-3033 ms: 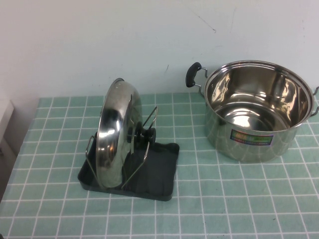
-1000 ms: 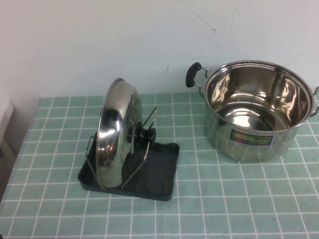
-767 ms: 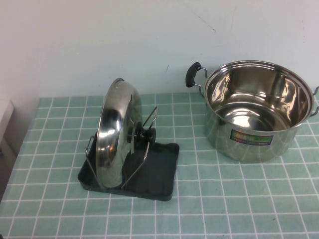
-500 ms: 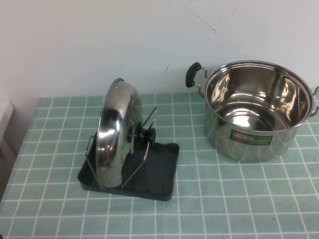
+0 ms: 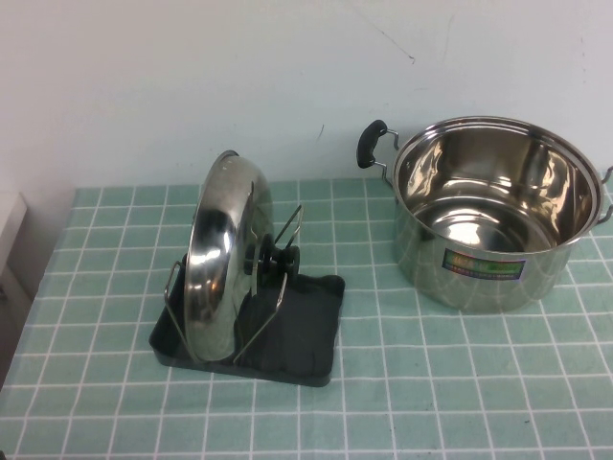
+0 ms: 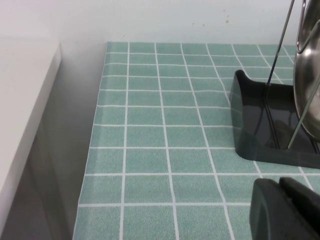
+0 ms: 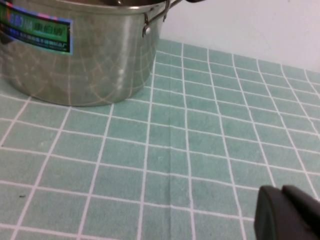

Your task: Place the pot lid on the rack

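Note:
The shiny domed pot lid (image 5: 215,254) stands on edge in the wire uprights of the black rack (image 5: 306,331), its black knob (image 5: 273,259) pointing right. Its rim (image 6: 307,85) and the rack's tray (image 6: 255,130) also show in the left wrist view. Neither arm shows in the high view. My left gripper (image 6: 282,197) hovers low over the tablecloth near the rack's corner, its fingers pressed together and empty. My right gripper (image 7: 285,200) hovers over the tablecloth beside the pot, fingers together and empty.
An open steel pot (image 5: 493,216) with black side handles and a colourful label stands at the back right; it also shows in the right wrist view (image 7: 80,55). A green tiled cloth (image 5: 431,383) covers the table. A white ledge (image 6: 20,110) lies past the table's left edge.

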`<action>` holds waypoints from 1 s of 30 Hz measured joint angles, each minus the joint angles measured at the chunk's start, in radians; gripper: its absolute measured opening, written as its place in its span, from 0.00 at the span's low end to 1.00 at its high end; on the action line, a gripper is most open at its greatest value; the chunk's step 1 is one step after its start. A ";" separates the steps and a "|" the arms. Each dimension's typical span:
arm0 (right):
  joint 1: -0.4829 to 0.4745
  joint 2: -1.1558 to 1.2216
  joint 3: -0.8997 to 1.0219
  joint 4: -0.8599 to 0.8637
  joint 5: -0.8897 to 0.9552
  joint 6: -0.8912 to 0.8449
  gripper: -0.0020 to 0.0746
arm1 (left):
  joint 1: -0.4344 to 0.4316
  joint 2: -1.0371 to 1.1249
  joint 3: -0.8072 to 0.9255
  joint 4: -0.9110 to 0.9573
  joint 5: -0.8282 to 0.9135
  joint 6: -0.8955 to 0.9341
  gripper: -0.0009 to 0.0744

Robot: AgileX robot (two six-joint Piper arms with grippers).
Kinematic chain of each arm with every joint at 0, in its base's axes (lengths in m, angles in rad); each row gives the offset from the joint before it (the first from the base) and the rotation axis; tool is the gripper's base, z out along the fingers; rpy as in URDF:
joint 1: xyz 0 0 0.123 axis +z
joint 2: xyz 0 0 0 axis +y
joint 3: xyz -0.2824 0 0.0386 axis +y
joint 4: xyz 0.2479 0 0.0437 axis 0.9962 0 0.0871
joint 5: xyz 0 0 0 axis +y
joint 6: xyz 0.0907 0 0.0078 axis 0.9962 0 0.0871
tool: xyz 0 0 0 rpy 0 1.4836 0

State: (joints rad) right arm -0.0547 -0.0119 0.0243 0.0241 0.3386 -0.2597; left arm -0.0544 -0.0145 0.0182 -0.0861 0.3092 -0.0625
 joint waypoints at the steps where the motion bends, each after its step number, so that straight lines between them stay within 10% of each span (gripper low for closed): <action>1: -0.005 0.000 0.000 0.000 0.000 0.002 0.02 | 0.000 0.000 0.000 0.000 0.000 0.000 0.01; 30: -0.007 0.000 0.000 -0.024 0.000 0.204 0.02 | 0.000 0.000 0.000 0.000 0.000 0.002 0.01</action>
State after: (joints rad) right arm -0.0622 -0.0119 0.0243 0.0000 0.3386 -0.0553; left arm -0.0544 -0.0145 0.0182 -0.0861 0.3092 -0.0604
